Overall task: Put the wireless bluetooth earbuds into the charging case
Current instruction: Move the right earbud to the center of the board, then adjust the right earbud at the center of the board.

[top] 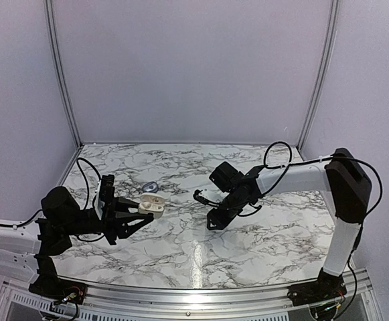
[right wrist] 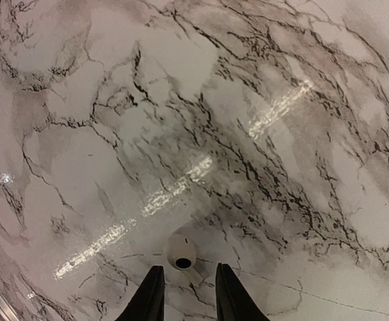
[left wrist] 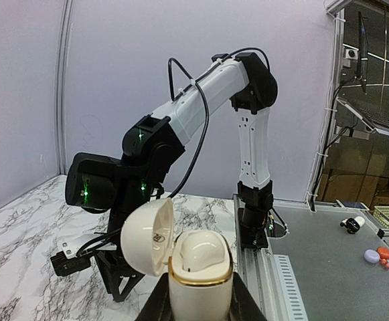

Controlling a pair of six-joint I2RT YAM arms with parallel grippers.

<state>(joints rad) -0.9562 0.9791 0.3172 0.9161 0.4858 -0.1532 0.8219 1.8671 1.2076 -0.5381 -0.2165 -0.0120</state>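
Note:
My left gripper (top: 135, 209) is shut on the charging case (top: 152, 204), held above the left of the table. In the left wrist view the case (left wrist: 199, 284) looks glossy cream-white with a gold rim. It stands upright between my fingers (left wrist: 155, 304) with its lid (left wrist: 147, 237) swung open to the left. One earbud (left wrist: 201, 251) sits in the case. My right gripper (top: 209, 221) is open, low over the table's middle. In the right wrist view (right wrist: 189, 269) the other earbud (right wrist: 181, 253) lies on the marble just ahead of the fingertips, slightly left, untouched.
A small bluish-grey object (top: 148, 186) lies on the marble table (top: 201, 257) just behind the held case. The right arm (left wrist: 207, 100) stands opposite the left wrist camera. Side walls enclose the table; a metal rail (top: 201, 294) runs along its near edge.

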